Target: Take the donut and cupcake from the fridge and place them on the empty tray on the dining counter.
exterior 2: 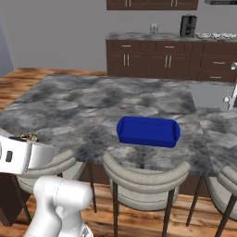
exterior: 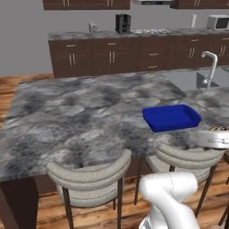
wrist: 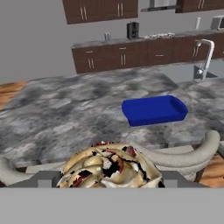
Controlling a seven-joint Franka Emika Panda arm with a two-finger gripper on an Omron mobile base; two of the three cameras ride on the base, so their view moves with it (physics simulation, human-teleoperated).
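Observation:
My gripper (wrist: 109,180) is shut on the cupcake (wrist: 109,164), a tan swirled cake with red and white flecks that sits between the grey fingers (wrist: 43,179). The hand hangs over the stools at the near edge of the dining counter (exterior: 80,116), at the right edge of the left base view, with the cupcake (exterior: 218,128) on top. From the right base camera the cupcake (exterior 2: 28,137) rides at the far left. Ahead on the marble lies the blue tray (wrist: 154,109) (exterior: 171,117) (exterior 2: 148,131), with nothing in it. The donut and the fridge are out of view.
Curved-back stools (exterior: 89,176) (exterior 2: 146,178) line the counter's near side under the hand. A sink with a white faucet (exterior: 209,67) sits in the counter beyond the tray. Dark wall cabinets (exterior: 134,53) with a coffee machine (exterior: 123,23) stand at the back.

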